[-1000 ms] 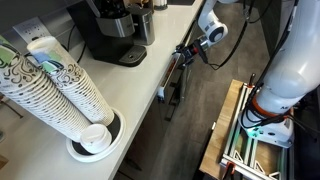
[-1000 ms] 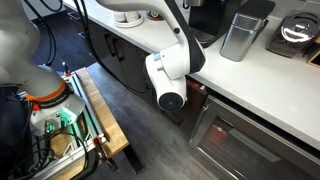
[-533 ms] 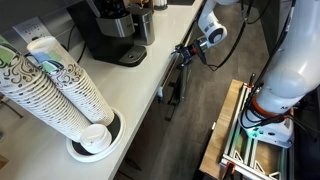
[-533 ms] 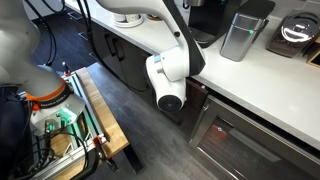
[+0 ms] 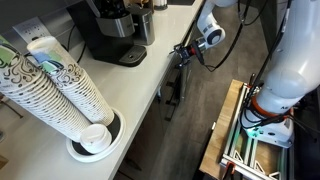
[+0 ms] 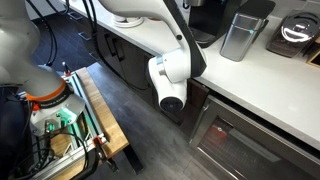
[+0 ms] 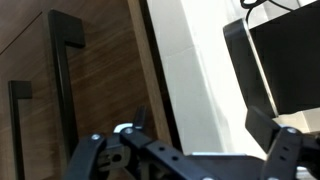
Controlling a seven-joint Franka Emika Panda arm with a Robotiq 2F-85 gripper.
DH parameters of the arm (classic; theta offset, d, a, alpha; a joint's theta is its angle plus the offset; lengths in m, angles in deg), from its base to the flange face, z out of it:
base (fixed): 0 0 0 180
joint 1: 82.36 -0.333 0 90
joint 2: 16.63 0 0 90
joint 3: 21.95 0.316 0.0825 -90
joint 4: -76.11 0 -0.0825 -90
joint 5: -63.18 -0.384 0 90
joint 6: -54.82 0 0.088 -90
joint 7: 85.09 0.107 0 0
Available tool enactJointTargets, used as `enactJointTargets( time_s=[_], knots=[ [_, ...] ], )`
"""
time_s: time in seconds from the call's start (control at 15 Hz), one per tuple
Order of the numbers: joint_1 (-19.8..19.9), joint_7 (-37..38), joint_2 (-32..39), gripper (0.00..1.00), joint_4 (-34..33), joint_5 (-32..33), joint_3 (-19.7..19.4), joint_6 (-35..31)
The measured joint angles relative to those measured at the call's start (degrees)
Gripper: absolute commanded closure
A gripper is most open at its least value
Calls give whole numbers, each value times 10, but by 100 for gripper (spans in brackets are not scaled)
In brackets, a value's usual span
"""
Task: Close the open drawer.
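Note:
The drawer [image 5: 173,88] sits under the white counter edge; its dark front panel stands only a little out from the cabinet. In an exterior view its front [image 6: 197,103] is right beside my wrist, and the inside is hidden. My gripper [image 5: 184,52] is at the counter's edge against the drawer front. In the wrist view the gripper [image 7: 200,125] is open and holds nothing; its fingers [image 7: 140,118] are wide apart. A brown front with a long dark handle [image 7: 66,75] fills the left of that view.
A black coffee machine [image 5: 112,35] and a steel canister [image 6: 242,36] stand on the counter [image 5: 120,85]. A stack of paper cups [image 5: 60,95] lies near the camera. More cabinet fronts [image 6: 245,140] run along the counter. A wooden frame [image 5: 235,130] stands on the floor.
My wrist has moved slightly toward the cabinet. The drawer front has hardly moved.

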Motion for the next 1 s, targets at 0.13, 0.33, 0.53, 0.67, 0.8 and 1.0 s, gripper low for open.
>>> enactJointTargets(
  time_s=[0.13,0.33,0.53,0.67,0.8,1.0],
  knots=[
    [-1,2,3,0,-3,-3,0,4],
    [-3,10,6,0,-6,-6,0,6],
    [-3,18,8,0,-8,-8,0,6],
    [-4,15,8,0,-9,-7,-1,6],
    [-4,10,8,0,-12,-1,-6,6],
    [-4,0,1,0,-18,49,-24,7]
  ],
)
